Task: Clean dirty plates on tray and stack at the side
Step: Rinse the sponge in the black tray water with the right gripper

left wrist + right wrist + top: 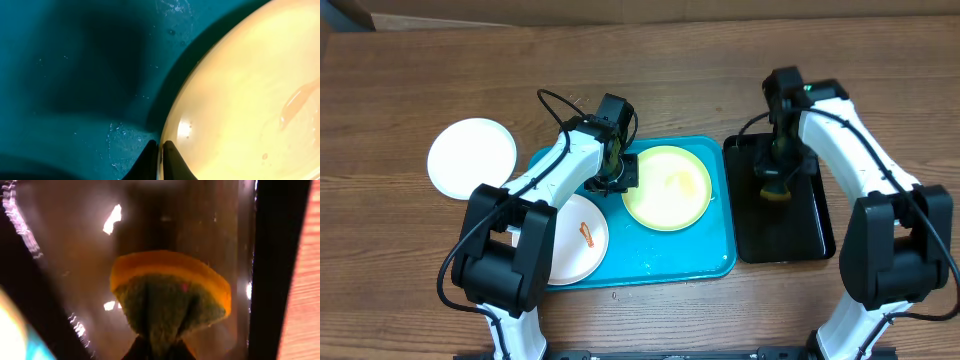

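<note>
Pinching rim of yellow-green plate [235, 90], left jaws; right jaws clamped on sponge [170, 300].

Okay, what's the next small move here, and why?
Probably open the right tool, squeezing the sponge over the black tray, to let it go there. The left tool pinches the yellow-green plate's rim on the turquoise tray, and an orange smear shows on it.

Wooden table [640, 60], white plate [472, 158] left, turquoise tray [715, 255] centre, black tray [810, 232] right
</note>
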Robot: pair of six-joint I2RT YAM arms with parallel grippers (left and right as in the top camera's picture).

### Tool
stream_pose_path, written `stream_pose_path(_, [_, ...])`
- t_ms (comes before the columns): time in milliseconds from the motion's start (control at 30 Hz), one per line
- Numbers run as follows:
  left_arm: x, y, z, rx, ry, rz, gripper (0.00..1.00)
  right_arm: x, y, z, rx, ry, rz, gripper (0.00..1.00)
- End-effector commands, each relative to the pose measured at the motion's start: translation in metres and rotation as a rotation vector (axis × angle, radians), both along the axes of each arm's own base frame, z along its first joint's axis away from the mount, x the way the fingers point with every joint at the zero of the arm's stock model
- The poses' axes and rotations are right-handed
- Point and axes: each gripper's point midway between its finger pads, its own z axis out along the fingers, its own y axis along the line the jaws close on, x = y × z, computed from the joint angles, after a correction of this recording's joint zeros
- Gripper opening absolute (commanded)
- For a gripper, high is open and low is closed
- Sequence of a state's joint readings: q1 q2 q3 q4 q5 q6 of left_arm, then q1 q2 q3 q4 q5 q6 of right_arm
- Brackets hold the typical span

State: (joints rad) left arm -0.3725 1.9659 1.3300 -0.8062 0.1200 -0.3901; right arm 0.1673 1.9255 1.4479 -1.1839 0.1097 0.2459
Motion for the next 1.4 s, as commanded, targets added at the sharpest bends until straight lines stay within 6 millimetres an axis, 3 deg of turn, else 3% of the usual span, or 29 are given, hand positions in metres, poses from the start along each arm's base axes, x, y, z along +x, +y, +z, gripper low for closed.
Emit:
stream_pose_path(0, [-0.001, -0.001, -0.003, -0.001, 0.01, 0.004, 0.09, -0.003, -0.008, -0.012, -0.052, -0.025, -0.013, 0.04])
stream_pose_path(167, [-0.001, -0.001, -0.003, -0.001, 0.01, 0.004, 0.09, -0.005, -0.008, -0.039, -0.045, -0.061, -0.014, 0.04])
stream_pose_path(267, [-0.001, -0.001, -0.003, -0.002, 0.01, 0.004, 0.1, -0.009, -0.009, -0.051, -0.045, -0.064, -0.014, 0.45])
stream_pose_path(400, [-0.001, -0.001, -0.003, -0.001, 0.01, 0.004, 0.11, -0.01, -0.009, -0.051, -0.044, -0.063, -0.013, 0.66])
stream_pose_path(633, [-0.001, -0.001, -0.003, -0.001, 0.01, 0.004, 0.11, 0.002, -0.007, -0.024, -0.044, -0.068, -0.014, 0.68])
stream_pose_path(733, [-0.001, -0.001, -0.003, -0.001, 0.011, 0.004, 0.11, 0.004, -0.007, -0.022, -0.044, -0.076, -0.038, 0.7])
stream_pose_path(1033, [-0.001, -0.001, -0.003, -0.001, 0.01, 0.004, 0.12, 0.004, -0.011, -0.042, -0.035, -0.115, -0.179, 0.67])
stream_pose_path(1100, [-0.001, -0.001, -0.003, -0.001, 0.01, 0.004, 0.11, 0.006, -0.011, -0.05, -0.03, -0.135, -0.181, 0.62])
stream_pose_path(1200, [-0.001, -0.001, -0.003, -0.001, 0.009, 0.004, 0.12, 0.007, -0.011, -0.061, -0.025, -0.155, -0.182, 0.48])
stream_pose_path(1233, [-0.001, -0.001, -0.003, -0.001, 0.01, 0.004, 0.12, 0.007, -0.011, -0.063, -0.024, -0.153, -0.182, 0.34])
stream_pose_path(1267, [-0.001, -0.001, -0.003, -0.001, 0.011, 0.004, 0.12, 0.006, -0.011, -0.064, -0.024, -0.152, -0.182, 0.09])
stream_pose_path(1300, [-0.002, -0.001, -0.004, 0.0, 0.012, 0.004, 0.12, 0.007, -0.011, -0.064, -0.024, -0.153, -0.181, 0.04])
stream_pose_path(1367, [-0.002, -0.001, -0.004, 0.0, 0.012, 0.004, 0.12, 0.009, -0.01, -0.061, -0.023, -0.158, -0.178, 0.04])
